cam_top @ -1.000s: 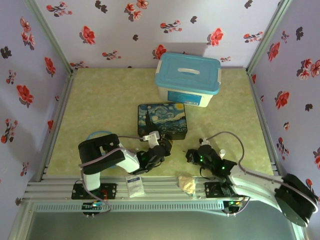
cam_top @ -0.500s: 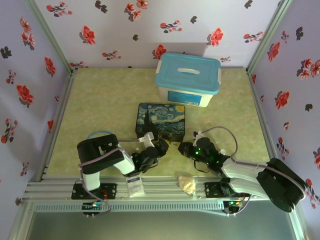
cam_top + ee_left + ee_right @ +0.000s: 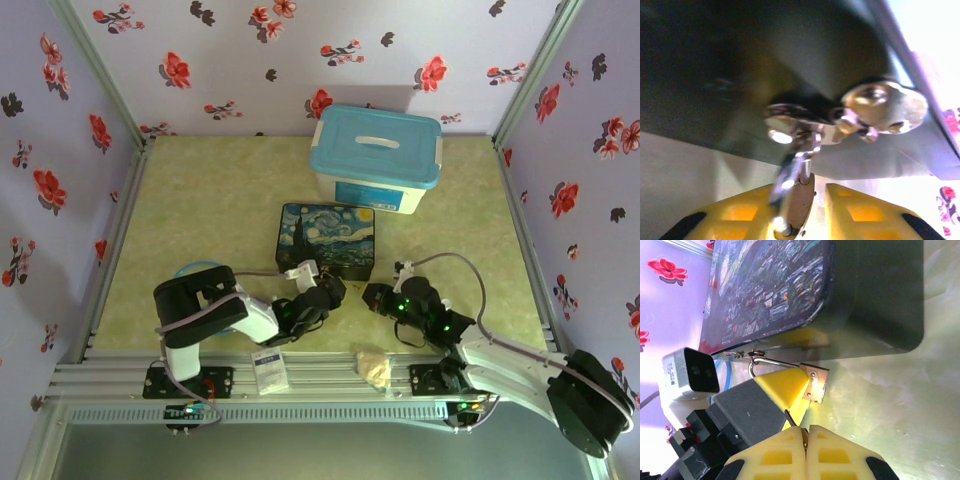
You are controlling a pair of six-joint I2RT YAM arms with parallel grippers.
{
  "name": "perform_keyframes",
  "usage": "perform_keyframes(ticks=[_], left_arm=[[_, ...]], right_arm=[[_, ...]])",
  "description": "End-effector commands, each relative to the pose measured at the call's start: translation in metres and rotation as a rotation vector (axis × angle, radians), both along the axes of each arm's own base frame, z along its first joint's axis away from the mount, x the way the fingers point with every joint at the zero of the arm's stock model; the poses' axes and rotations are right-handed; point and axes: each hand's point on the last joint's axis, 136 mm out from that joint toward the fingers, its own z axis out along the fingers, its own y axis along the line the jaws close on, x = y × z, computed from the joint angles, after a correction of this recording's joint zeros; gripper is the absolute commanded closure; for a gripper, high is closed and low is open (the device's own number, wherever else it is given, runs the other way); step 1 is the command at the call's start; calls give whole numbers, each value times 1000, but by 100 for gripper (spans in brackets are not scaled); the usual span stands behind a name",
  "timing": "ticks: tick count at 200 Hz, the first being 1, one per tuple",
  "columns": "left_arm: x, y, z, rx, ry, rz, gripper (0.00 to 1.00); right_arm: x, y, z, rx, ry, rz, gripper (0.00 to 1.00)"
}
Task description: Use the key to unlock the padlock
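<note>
At the near edge of the bench [image 3: 200, 200], left of centre, the left gripper [image 3: 328, 292] lies low. Its ribbed yellow fingers [image 3: 740, 215] are narrowed onto the padlock [image 3: 817, 383] — a small, flat brass square with tiny rivets on its face. The padlock's thin silver shackle [image 3: 771, 361] curves up to the clasp [image 3: 885, 102], a rounded, shiny metal plate on the near wall of the painted tin [image 3: 327, 238]. The tin is a dark rectangle with rounded corners and a swirling night-sky picture on its lid. It sits mid-bench on the pale green, mottled surface, and the padlock is right against its near wall.

Just right of the padlock, the right gripper [image 3: 805, 432] has its yellow fingers pressed together on the key [image 3: 791, 417] — a thin dark sliver poking out between the tips, close beside the brass body. I cannot tell whether the two touch.

Toward the far edge, right of centre, stands a white plastic tub [image 3: 375, 160] with a smooth blue lid.
</note>
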Motion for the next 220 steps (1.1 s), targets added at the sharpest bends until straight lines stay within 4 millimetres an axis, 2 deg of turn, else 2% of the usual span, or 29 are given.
perform_keyframes(ticks=[1, 25, 47, 61, 74, 91, 109, 161, 198, 220], left_arm=[[4, 13, -24, 169, 0, 16, 68], [1, 7, -30, 178, -8, 16, 66], [-3, 7, -36, 265, 2, 15, 65], [-3, 6, -34, 320, -7, 14, 67], [-2, 9, -39, 355, 4, 21, 73], [-1, 7, -38, 306, 6, 15, 87], [-3, 4, -34, 274, 17, -2, 95], [-11, -8, -10, 12, 61, -34, 100], [-11, -10, 12, -96, 40, -45, 100], [-12, -11, 16, -184, 57, -46, 100]], right_arm=[[2, -9, -4, -49, -6, -24, 100], [1, -11, -8, -49, 1, -32, 100], [0, -13, -8, -42, -3, -38, 100], [0, -16, -9, -42, -5, -49, 100], [-1, -18, -11, -43, -3, -59, 100], [-1, -18, -13, -33, 3, -66, 100], [0, -14, -15, -4, 20, -63, 100], [5, 4, -16, 83, 61, -39, 100], [6, -5, -19, 84, 67, -55, 100], [8, -7, -15, 103, 62, -46, 100]])
